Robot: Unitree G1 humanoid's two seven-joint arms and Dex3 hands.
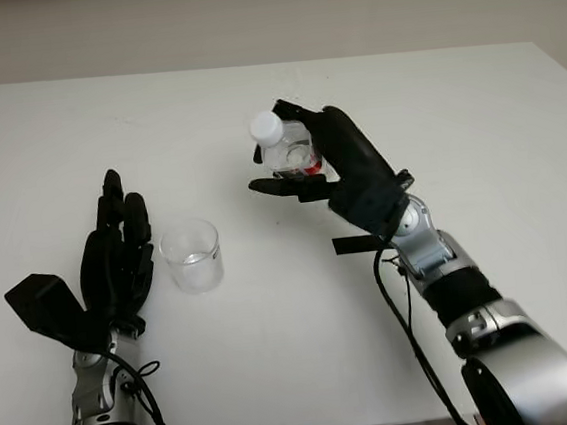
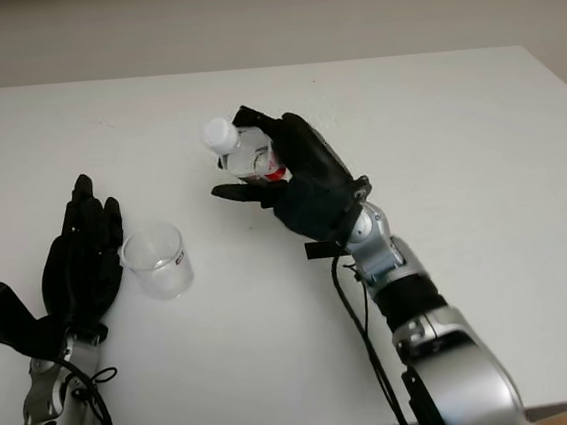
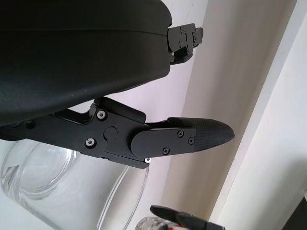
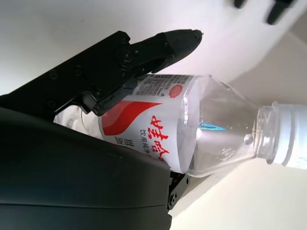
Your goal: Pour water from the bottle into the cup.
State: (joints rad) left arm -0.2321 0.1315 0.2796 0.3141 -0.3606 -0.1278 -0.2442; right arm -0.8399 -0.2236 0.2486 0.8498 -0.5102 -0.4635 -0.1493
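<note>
My right hand [image 1: 299, 166] is shut on a small clear water bottle [image 1: 286, 150] with a white cap and a red-and-white label [image 4: 144, 129]. It holds the bottle above the table, tilted so the cap [image 1: 265, 126] points up and toward the cup. The cap [image 4: 293, 142] is on. The clear plastic cup [image 1: 192, 254] stands upright on the white table [image 1: 277, 354], left of the bottle and lower in the picture. My left hand [image 1: 118, 250] is open just left of the cup [image 2: 156, 260], close to its wall [image 3: 53, 191].
The white table's far edge [image 1: 249, 65] meets a pale wall. A black cable [image 1: 411, 341] hangs along the right forearm. Bare tabletop lies to the right of the right arm and behind the bottle.
</note>
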